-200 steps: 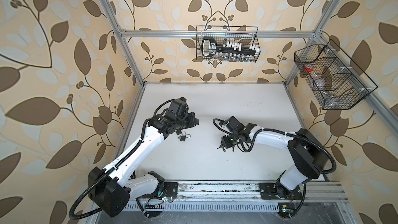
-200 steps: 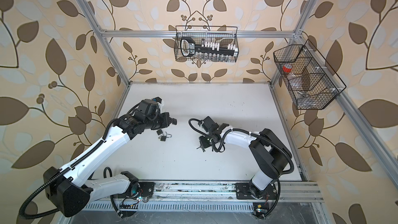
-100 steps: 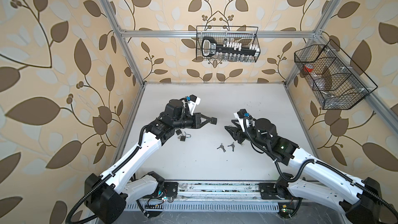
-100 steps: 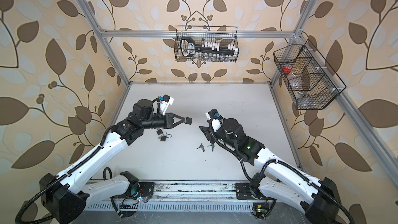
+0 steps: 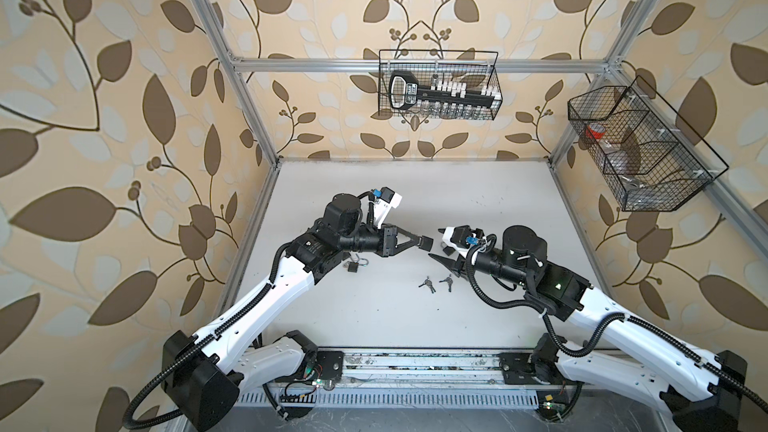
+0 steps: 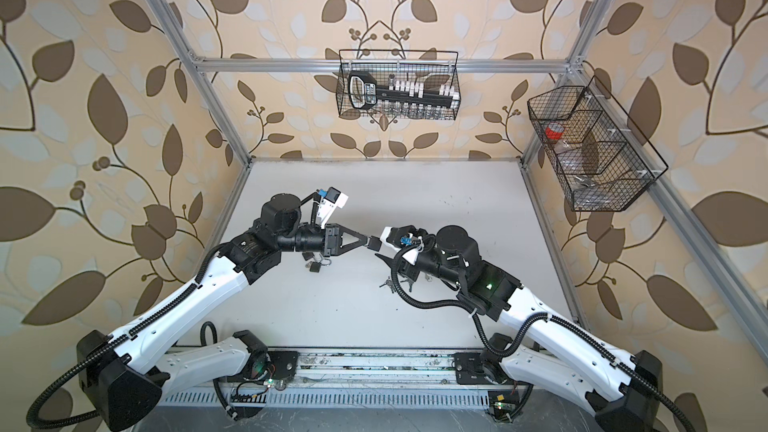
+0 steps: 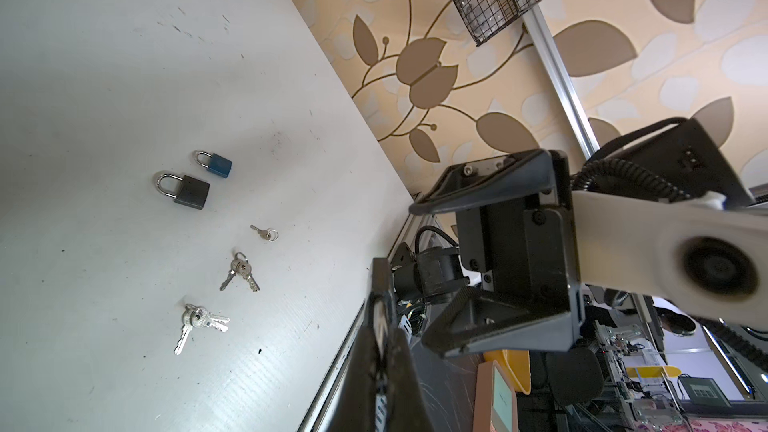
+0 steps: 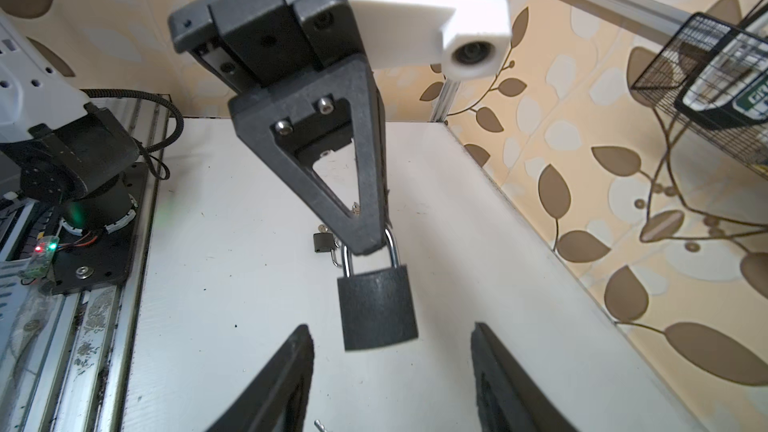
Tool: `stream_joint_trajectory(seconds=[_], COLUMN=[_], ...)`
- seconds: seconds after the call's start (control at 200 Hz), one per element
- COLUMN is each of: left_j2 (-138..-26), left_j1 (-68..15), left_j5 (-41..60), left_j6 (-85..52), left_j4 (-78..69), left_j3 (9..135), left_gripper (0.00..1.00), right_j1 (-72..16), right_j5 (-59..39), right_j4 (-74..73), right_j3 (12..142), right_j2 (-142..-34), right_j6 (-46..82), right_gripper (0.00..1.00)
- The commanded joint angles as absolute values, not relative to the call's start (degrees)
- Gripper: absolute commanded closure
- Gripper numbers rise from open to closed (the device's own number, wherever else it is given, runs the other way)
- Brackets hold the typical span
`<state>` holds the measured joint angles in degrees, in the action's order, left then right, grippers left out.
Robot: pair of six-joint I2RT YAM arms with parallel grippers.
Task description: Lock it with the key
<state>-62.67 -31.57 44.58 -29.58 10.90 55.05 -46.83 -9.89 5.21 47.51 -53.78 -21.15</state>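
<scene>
My left gripper [image 5: 420, 241] [image 6: 371, 243] is shut on the silver shackle of a black padlock [image 8: 376, 309], which hangs free above the table's middle. The right gripper [image 8: 390, 367] [image 5: 440, 254] is open and faces it, its fingers [image 8: 291, 376] on either side of the padlock's lower edge without touching. Nothing is between the right fingers. Two bunches of keys [image 5: 427, 283] [image 5: 447, 281] lie on the table below, shown also in the left wrist view as key bunches [image 7: 199, 322] [image 7: 240, 272] with a single key [image 7: 264, 233] beyond. The left fingers [image 7: 380, 367] look pressed together there.
A small padlock [image 5: 356, 264] [image 8: 324, 241] lies under the left arm. A black padlock [image 7: 185, 189] and a blue padlock [image 7: 216, 164] lie on the white table [image 5: 415, 201]. Wire baskets hang on the back wall [image 5: 438, 85] and the right wall [image 5: 640, 147].
The left gripper has lifted the black padlock off the table and carried it to the middle. The right gripper has left the keys, risen, turned to face the padlock and opened.
</scene>
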Motion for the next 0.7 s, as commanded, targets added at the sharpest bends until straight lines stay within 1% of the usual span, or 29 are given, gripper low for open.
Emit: stream_joint_trajectory(seconds=[0.0,0.25,0.32,0.5,0.695], left_j2=[-61.17,-61.07,-61.17,-61.51,-61.52], left_j1=[-31.99,-31.94,-31.95,-31.99,-32.01], left_j5=[46.24,45.44,45.35,45.26,44.87], left_j6=[-27.39,-27.16,-27.15,-26.89,-27.07], left_j4=[9.04,9.49,9.75,10.28,10.29], left_j3=[57.56,57.55,57.79,58.01,58.00], left_gripper=[1.00,1.00,1.00,1.00,1.00], right_j1=[-48.52,-51.58,-51.84,-51.86,-51.84], right_j5=[-8.61,-2.26,-0.22,1.43,1.51], right_j4=[7.73,6.65,6.10,4.50,4.14], right_j3=[50.55,51.15,51.24,51.15,51.15], right_j2=[-55.87,-58.94,-59.51,-60.46,-61.30], right_j6=[-25.79,-26.63,-26.32,-25.69,-25.62], right_gripper=[0.39,0.40,0.42,0.48,0.54])
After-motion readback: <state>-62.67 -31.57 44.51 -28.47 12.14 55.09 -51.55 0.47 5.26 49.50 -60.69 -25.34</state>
